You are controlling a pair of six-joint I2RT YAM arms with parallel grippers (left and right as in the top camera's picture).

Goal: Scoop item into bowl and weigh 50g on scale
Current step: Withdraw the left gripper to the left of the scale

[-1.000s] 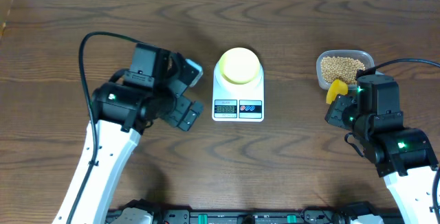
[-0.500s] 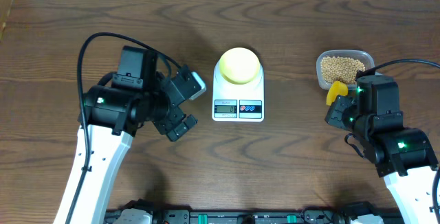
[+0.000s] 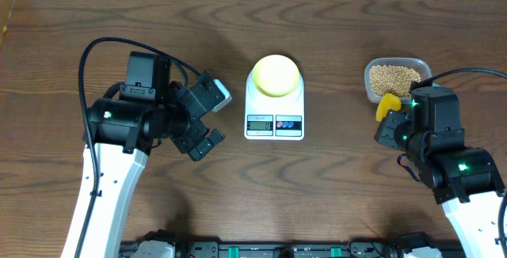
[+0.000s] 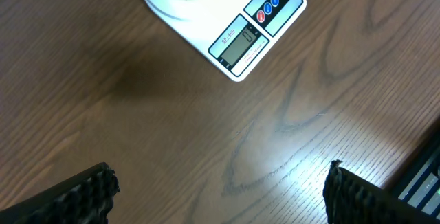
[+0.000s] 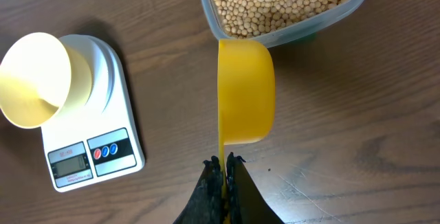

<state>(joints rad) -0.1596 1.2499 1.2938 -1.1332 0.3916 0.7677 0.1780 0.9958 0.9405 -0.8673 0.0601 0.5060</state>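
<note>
so the left claw point(image 3: 215, 117), wide open, is holding still left of the scale point(image 3: 274, 123), the bowl point(image 3: 275, 75) sits on it, and the right claw point(image 5: 224, 172) hasn't budged, clamped on the scoop point(image 5: 245, 90) by the beans point(image 5: 275, 1) right of the scale, so scooping's next I'd guess.

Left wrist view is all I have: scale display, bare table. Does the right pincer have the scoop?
Observer: Yes. The right pincer is shut on the handle of the yellow scoop.
Operator: Where's the cup end?
Observer: Just outside the clear tub, which holds the beans.
Operator: Anything in the bowl?
Observer: No. The bowl on the scale looks empty.
</note>
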